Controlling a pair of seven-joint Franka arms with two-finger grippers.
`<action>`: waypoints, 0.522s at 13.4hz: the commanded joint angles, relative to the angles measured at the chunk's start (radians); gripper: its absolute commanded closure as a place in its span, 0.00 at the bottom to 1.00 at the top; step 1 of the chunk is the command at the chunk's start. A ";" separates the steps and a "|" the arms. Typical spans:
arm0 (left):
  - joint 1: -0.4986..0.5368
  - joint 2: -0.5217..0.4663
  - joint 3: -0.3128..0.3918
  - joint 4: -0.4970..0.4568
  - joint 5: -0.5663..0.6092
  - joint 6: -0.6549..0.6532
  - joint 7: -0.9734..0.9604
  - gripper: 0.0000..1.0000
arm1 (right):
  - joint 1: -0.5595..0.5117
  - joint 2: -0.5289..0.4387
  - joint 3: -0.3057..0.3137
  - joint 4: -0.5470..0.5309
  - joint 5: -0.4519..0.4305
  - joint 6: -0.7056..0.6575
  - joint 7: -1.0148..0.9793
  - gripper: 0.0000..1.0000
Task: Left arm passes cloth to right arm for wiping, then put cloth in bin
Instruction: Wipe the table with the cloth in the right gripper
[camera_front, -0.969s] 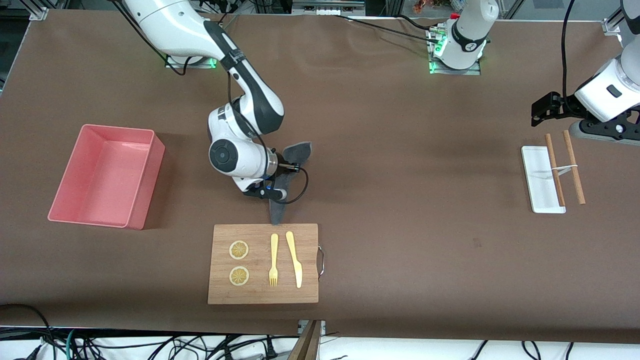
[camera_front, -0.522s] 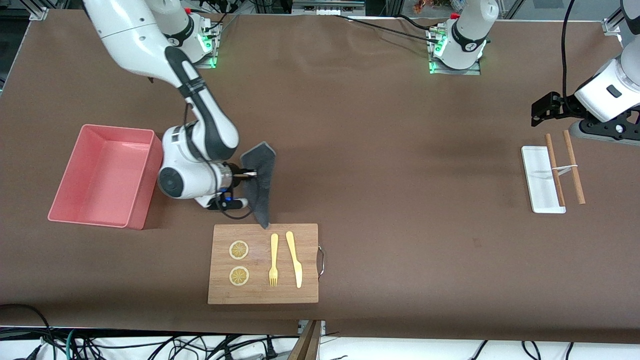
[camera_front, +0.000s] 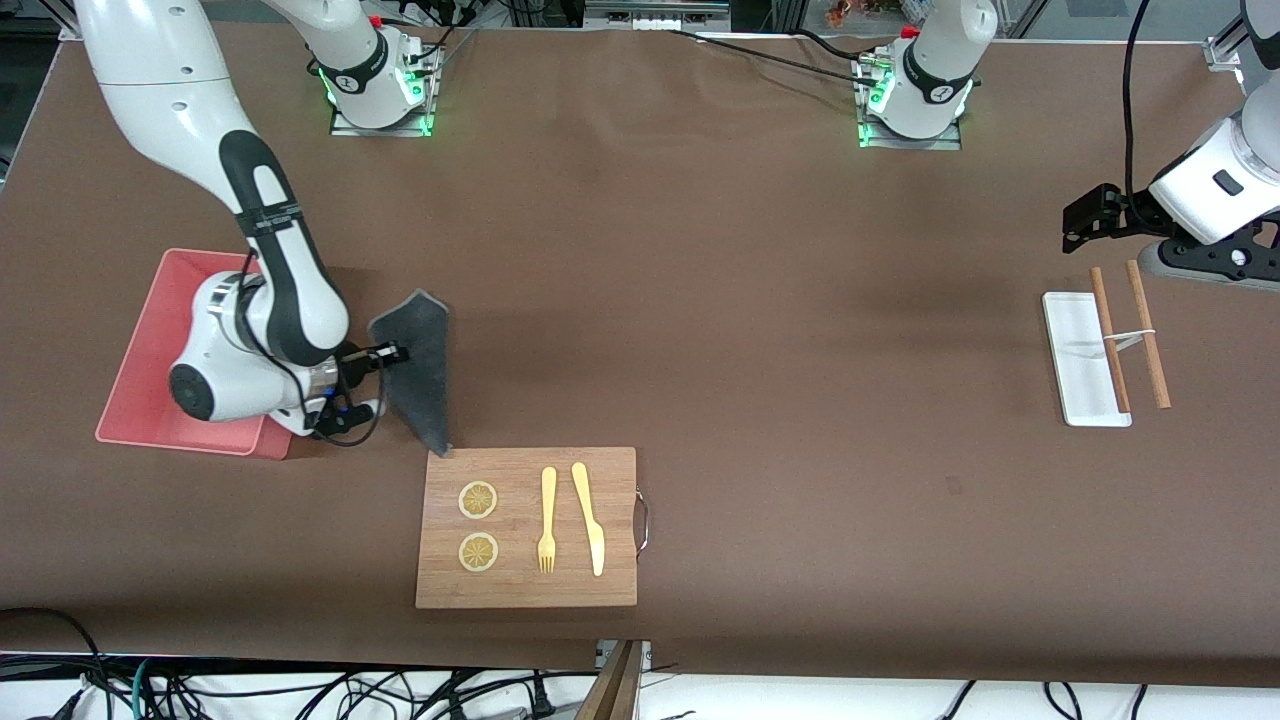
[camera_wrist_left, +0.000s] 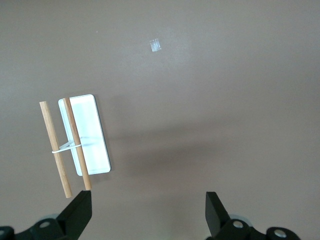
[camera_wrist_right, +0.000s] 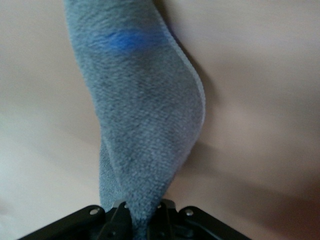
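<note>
The dark grey cloth (camera_front: 420, 365) hangs from my right gripper (camera_front: 393, 352), which is shut on its upper edge just above the table, between the pink bin (camera_front: 140, 360) and the wooden cutting board (camera_front: 525, 585). The cloth's lowest tip reaches the board's corner. The right arm's wrist covers part of the bin. In the right wrist view the cloth (camera_wrist_right: 142, 115) drapes away from the pinched right gripper (camera_wrist_right: 142, 216). My left gripper (camera_front: 1076, 222) waits open over the table at the left arm's end; in the left wrist view the left gripper (camera_wrist_left: 148, 214) holds nothing.
On the cutting board lie two lemon slices (camera_front: 478, 500), a yellow fork (camera_front: 547, 520) and a yellow knife (camera_front: 590, 520). A small white tray (camera_front: 1075, 370) with two banded wooden sticks (camera_front: 1146, 335) across it sits below the left gripper; the tray (camera_wrist_left: 92, 137) also shows in the left wrist view.
The right arm has swung toward the bin, carrying the cloth along the board's back edge from its middle to its corner. The left arm has stayed still.
</note>
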 joint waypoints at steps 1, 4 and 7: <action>0.000 0.006 0.003 0.015 -0.011 -0.013 0.014 0.00 | -0.013 -0.022 -0.023 -0.017 -0.067 -0.006 -0.076 1.00; 0.001 0.006 0.003 0.015 -0.011 -0.013 0.013 0.00 | -0.014 -0.042 -0.046 -0.003 -0.141 -0.006 -0.130 1.00; 0.000 0.006 0.001 0.015 -0.011 -0.013 0.011 0.00 | -0.014 -0.106 -0.046 0.000 -0.228 -0.008 -0.127 1.00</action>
